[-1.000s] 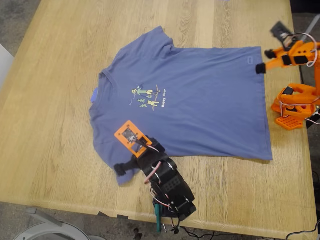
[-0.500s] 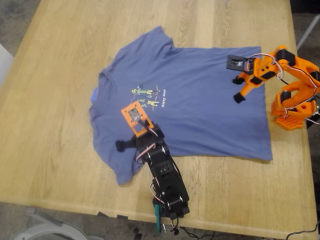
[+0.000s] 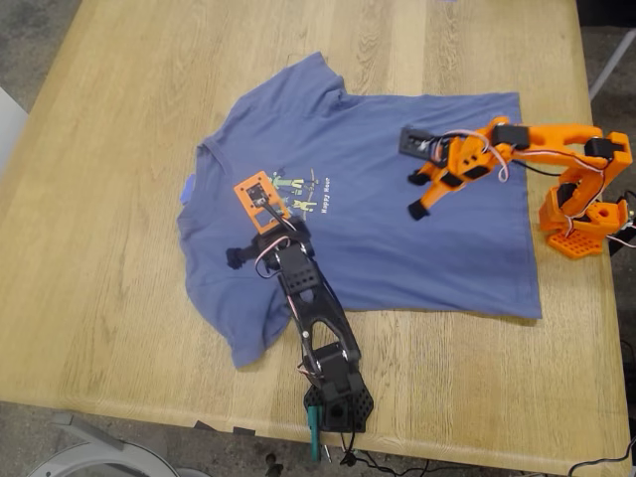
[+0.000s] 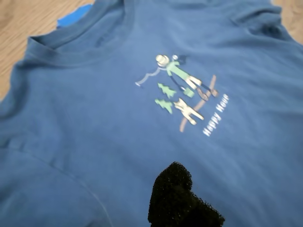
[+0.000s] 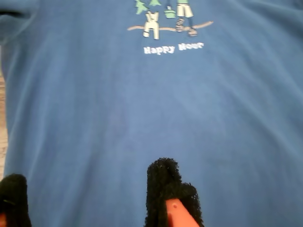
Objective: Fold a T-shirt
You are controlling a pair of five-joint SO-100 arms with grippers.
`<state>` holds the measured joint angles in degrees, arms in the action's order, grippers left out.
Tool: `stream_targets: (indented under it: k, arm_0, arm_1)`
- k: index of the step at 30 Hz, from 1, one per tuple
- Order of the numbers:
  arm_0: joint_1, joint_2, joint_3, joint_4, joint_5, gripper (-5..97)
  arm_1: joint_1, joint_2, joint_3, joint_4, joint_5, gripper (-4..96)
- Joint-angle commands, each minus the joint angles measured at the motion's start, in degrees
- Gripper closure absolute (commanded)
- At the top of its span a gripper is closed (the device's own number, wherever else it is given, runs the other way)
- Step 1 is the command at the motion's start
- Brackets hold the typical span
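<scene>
Second wrist view: "Happy Hour" lettering readable on T-shirt, at twelve o'clock from second gripper, jaws wide. First gripper over shirt; opening impossible to tell.

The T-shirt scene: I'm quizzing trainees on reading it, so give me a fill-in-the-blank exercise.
1. The T-shirt lies spread flat on a ____ table.
2. The lettering under the chest print reads Happy ____.
3. My second gripper belongs to the ____ coloured arm.

Missing words: wooden; Hour; orange
</scene>
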<state>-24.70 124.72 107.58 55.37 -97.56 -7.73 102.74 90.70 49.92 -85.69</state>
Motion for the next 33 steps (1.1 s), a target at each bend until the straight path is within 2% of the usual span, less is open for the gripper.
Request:
stream_targets:
  k: [1,15,33]
  arm_0:
    - [-2.2,-2.11,-0.35,-7.47,0.79,30]
    - [-10.11,-27.51,-13.1,-28.21,0.09,33]
    - [-13.62,-53.0,-35.07,-29.18,-2.02,35]
  arm_1:
    - [-0.09,-1.41,-0.97,-3.87,0.35,55.9]
    - [-2.2,-7.38,-2.2,-11.69,0.88,57.8]
    - [-6.15,-10.72,2.2,-22.32,2.2,60.1]
